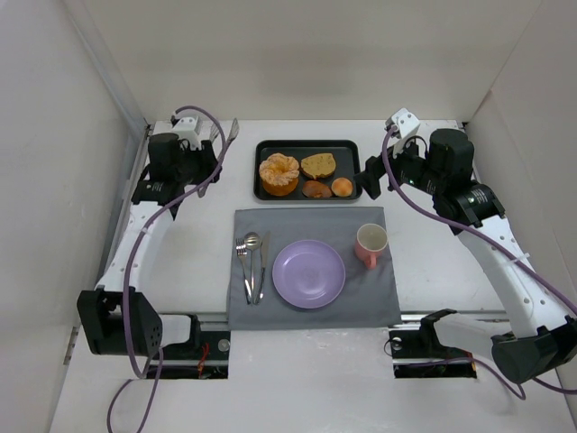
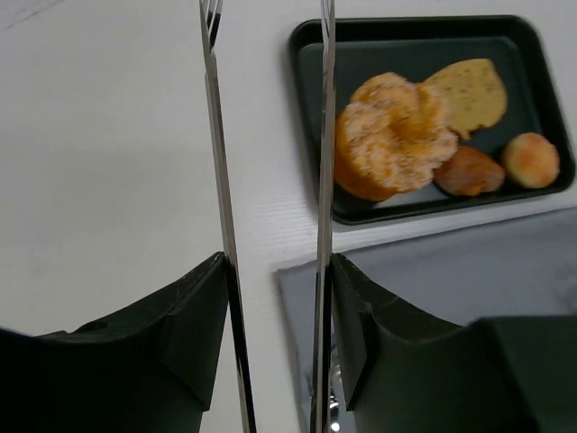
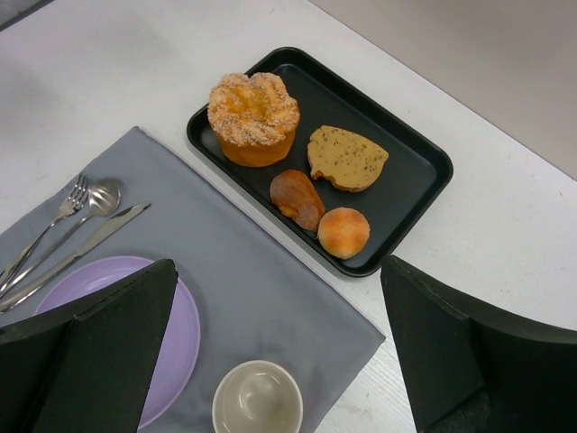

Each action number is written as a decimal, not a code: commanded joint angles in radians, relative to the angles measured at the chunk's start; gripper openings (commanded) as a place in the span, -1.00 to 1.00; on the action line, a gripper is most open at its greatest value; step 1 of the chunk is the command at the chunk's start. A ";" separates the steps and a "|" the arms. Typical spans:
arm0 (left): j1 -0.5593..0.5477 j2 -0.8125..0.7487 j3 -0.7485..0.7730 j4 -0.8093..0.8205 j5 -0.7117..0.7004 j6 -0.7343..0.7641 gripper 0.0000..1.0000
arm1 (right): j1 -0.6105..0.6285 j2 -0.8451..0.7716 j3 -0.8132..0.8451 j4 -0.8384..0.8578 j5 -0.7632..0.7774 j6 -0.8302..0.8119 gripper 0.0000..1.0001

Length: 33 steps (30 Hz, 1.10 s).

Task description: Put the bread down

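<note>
approach step, by the look. pinching metal tongs (image 2: 217, 135) in the left gripper (image 2: 278, 302), blades parted, left of the black tray (image 1: 348, 150); right gripper (image 3: 278, 271) spread, empty. bread (image 1: 279, 173) untouched at tray's left end. next: bringing blades astride it, then squeezing.

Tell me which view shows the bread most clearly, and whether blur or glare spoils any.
Right wrist: sharpest, the bread evenly lit, no glare. Left wrist: bread soft and slightly blurred, the tongs running along its left edge. Top external: in focus, but the bread is small.
</note>
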 commanded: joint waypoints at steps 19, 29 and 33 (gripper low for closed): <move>-0.077 0.157 0.195 -0.145 0.233 0.003 -0.11 | -0.001 -0.015 -0.004 0.056 0.015 -0.021 1.00; -0.097 0.209 0.195 -0.164 0.215 0.021 -0.09 | -0.001 -0.015 -0.004 0.066 0.015 -0.021 1.00; -0.097 0.219 0.195 -0.173 0.205 0.030 -0.09 | -0.001 -0.015 -0.004 0.066 0.015 -0.021 1.00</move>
